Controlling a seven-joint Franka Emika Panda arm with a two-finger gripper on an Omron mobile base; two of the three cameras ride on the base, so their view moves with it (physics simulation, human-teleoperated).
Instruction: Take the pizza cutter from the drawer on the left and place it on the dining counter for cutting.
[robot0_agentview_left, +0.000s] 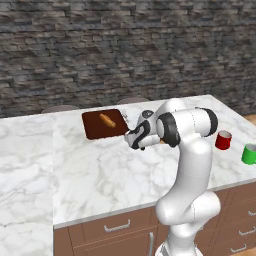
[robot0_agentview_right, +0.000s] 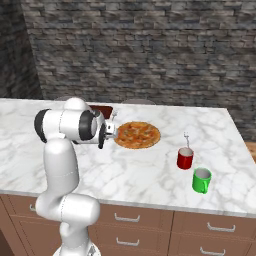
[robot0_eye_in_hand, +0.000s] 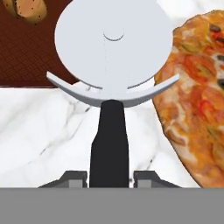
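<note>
A: Where do we see the pizza cutter (robot0_eye_in_hand: 113, 48)?

B: Its black handle runs down between our 2 fingertips (robot0_eye_in_hand: 74, 177); the gripper (robot0_eye_in_hand: 109, 177) is clamped on it, wheel pointing ahead, above the dining counter (robot0_agentview_left: 100, 170).

A: And around the gripper?

B: A pizza (robot0_eye_in_hand: 197, 96) just ahead to the right, a brown cutting board (robot0_eye_in_hand: 26, 52) ahead to the left with a bread roll (robot0_eye_in_hand: 28, 8). We see 1 red cup (robot0_agentview_right: 185, 158) and 1 green mug (robot0_agentview_right: 201, 180) to the right of the pizza.

White Franka arm (robot0_agentview_left: 187, 175), glossy rounded segments, dark bands at joints. Bulbous lower link, slimmer upper link. Wrist section white with black panels. Gripper (robot0_eye_in_hand: 110, 177): two small dark grey finger tips, flat-topped, angular.
</note>
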